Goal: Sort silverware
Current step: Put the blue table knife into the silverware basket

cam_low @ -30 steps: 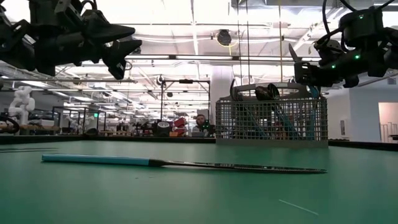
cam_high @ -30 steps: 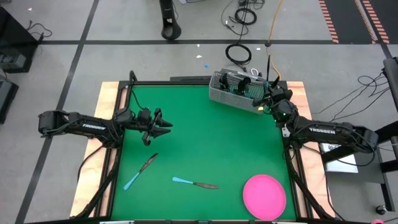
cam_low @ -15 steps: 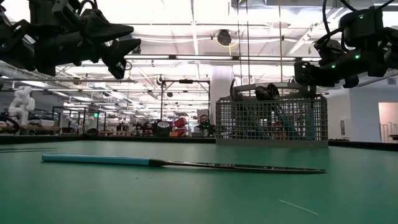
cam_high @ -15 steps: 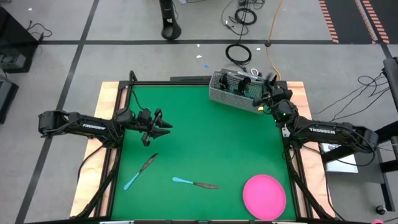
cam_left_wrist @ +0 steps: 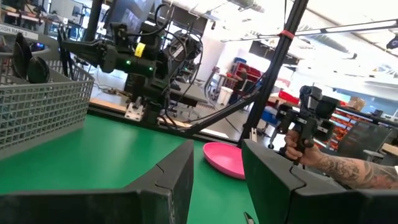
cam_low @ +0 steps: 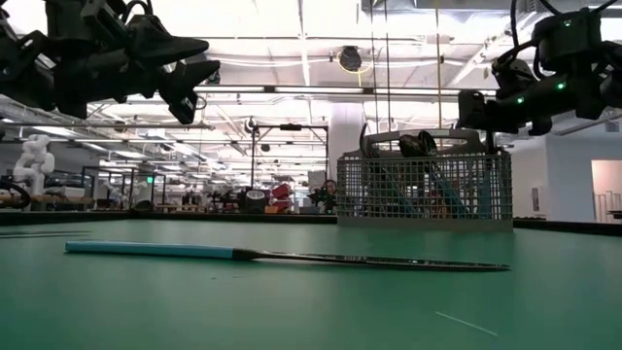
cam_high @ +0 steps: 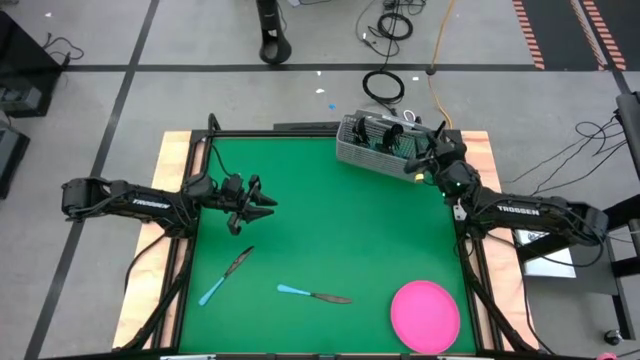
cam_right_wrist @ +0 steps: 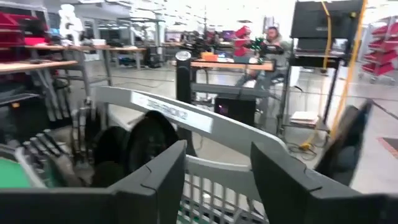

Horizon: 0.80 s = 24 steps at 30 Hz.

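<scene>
Two pieces of silverware with light blue handles lie flat on the green table: one [cam_high: 226,275] at the near left, and a knife [cam_high: 315,294] [cam_low: 282,256] near the middle front. More pieces [cam_low: 437,190] stand in the grey wire-mesh caddy [cam_high: 383,145] at the far edge, their dark heads [cam_right_wrist: 146,140] sticking up. My right gripper [cam_high: 428,158] [cam_right_wrist: 217,180] hovers open over the caddy's right end, nothing between its fingers. My left gripper [cam_high: 266,205] [cam_left_wrist: 214,180] hangs open above the table's left half, holding nothing.
A pink round plate [cam_high: 425,315] lies at the near right corner. The caddy has an arched handle [cam_right_wrist: 186,118] across its top. Bare green mat spreads across the table's middle. A person's tattooed arm [cam_left_wrist: 336,165] shows beyond the table.
A thin dark-tipped piece stuck out of my right gripper over the caddy a second ago; it no longer shows there. The right gripper has opened and stays over the caddy.
</scene>
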Each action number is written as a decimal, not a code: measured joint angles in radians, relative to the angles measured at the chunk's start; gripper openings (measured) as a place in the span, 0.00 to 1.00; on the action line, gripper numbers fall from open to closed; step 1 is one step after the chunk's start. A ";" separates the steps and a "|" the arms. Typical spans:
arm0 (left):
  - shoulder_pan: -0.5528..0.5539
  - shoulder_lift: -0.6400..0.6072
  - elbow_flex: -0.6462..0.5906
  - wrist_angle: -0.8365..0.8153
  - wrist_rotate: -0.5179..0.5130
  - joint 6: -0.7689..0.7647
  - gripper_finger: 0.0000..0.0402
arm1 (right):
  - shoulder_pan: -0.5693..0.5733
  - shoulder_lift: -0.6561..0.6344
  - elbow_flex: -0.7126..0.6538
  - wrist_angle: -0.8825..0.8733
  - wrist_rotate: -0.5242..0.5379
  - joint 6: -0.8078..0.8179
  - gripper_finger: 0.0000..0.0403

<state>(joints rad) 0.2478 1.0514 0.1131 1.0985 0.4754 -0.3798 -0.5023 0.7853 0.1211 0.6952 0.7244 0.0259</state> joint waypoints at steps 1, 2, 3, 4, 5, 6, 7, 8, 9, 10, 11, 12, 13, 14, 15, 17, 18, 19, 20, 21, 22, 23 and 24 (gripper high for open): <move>0.000 0.000 0.000 0.000 0.000 -0.005 0.34 | 0.007 -0.001 0.000 0.008 -0.002 -0.009 0.43; 0.000 0.000 0.000 0.000 0.000 -0.005 0.34 | 0.015 -0.004 0.000 0.019 -0.011 -0.019 0.42; 0.000 0.000 0.000 0.000 0.002 -0.006 0.34 | 0.024 -0.008 0.000 0.035 -0.019 -0.031 0.42; 0.000 0.000 0.000 0.000 0.005 -0.006 0.34 | 0.035 -0.013 0.000 0.050 -0.021 -0.043 0.42; 0.000 0.000 0.000 0.000 0.009 -0.006 0.34 | 0.046 -0.018 0.000 0.066 -0.021 -0.055 0.42; 0.000 0.000 0.000 0.000 0.013 -0.006 0.34 | 0.058 -0.024 0.001 0.077 -0.023 -0.068 0.42; 0.000 0.000 0.000 0.000 0.018 -0.007 0.34 | 0.073 -0.030 0.001 0.091 -0.024 -0.081 0.42; -0.001 0.000 0.000 0.000 0.020 -0.007 0.34 | 0.089 -0.035 0.002 0.107 -0.032 -0.095 0.42; -0.002 0.000 0.000 0.000 0.020 -0.007 0.34 | 0.104 -0.040 0.007 0.109 -0.052 -0.111 0.42; -0.004 0.000 0.000 0.000 0.020 -0.007 0.34 | 0.120 -0.042 0.018 0.108 -0.073 -0.123 0.42; -0.009 0.000 0.000 0.000 0.020 -0.005 0.34 | 0.137 -0.043 0.032 0.101 -0.100 -0.130 0.42; -0.016 0.000 0.000 0.000 0.020 -0.002 0.34 | 0.155 -0.043 0.050 0.084 -0.128 -0.134 0.42; -0.025 0.000 0.000 -0.002 0.020 0.000 0.34 | 0.172 -0.043 0.074 0.058 -0.157 -0.139 0.42; -0.033 0.000 0.000 -0.006 0.020 -0.001 0.34 | 0.190 -0.043 0.102 0.022 -0.184 -0.143 0.42; -0.041 0.000 0.000 -0.014 0.020 -0.003 0.34 | 0.208 -0.042 0.133 -0.023 -0.211 -0.146 0.42; -0.062 0.000 0.000 -0.048 0.019 -0.008 0.34 | 0.244 -0.034 0.206 -0.129 -0.261 -0.157 0.41; -0.072 0.000 0.000 -0.071 0.016 -0.014 0.34 | 0.262 -0.029 0.242 -0.182 -0.282 -0.164 0.41; -0.083 0.000 0.004 -0.104 0.008 -0.026 0.34 | 0.282 -0.018 0.280 -0.233 -0.296 -0.168 0.41; -0.093 0.000 0.015 -0.154 0.001 -0.033 0.34 | 0.301 -0.006 0.316 -0.278 -0.311 -0.169 0.41; -0.105 0.000 0.029 -0.213 -0.005 -0.034 0.34 | 0.321 0.007 0.349 -0.318 -0.316 -0.169 0.41; -0.119 0.000 0.049 -0.285 -0.012 -0.034 0.34 | 0.341 0.024 0.379 -0.354 -0.319 -0.169 0.41; -0.136 0.000 0.073 -0.366 -0.027 -0.034 0.34 | 0.361 0.042 0.407 -0.378 -0.328 -0.169 0.41; -0.155 0.000 0.101 -0.455 -0.052 -0.033 0.34 | 0.378 0.062 0.430 -0.392 -0.336 -0.169 0.41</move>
<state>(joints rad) 0.0933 1.0512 0.2137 0.6438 0.4230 -0.4128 -0.1240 0.8473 0.5508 0.3029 0.3884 -0.1432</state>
